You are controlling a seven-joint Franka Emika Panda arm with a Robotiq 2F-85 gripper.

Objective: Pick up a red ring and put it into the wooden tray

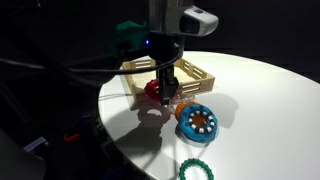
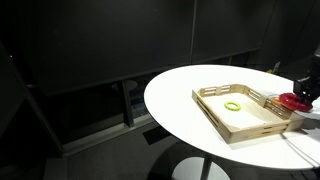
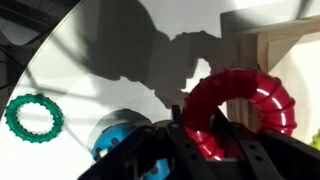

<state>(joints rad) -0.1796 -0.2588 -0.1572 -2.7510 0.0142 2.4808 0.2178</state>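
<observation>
The red ring (image 3: 240,105) is thick and bright red with a round centre hole; my gripper (image 3: 205,135) is shut on its near rim in the wrist view. In an exterior view the gripper (image 1: 163,88) holds the red ring (image 1: 153,90) just beside the near corner of the wooden tray (image 1: 200,72). In an exterior view the red ring (image 2: 291,100) shows at the far right edge of the wooden tray (image 2: 240,122), which holds a small yellow-green ring (image 2: 232,105). The tray's corner also shows in the wrist view (image 3: 285,45).
A blue ring with white centre (image 1: 197,122) lies on the white round table (image 1: 260,110) near the gripper; it also shows in the wrist view (image 3: 118,135). A green knobbly ring (image 1: 196,171) lies near the table edge, seen also in the wrist view (image 3: 33,117).
</observation>
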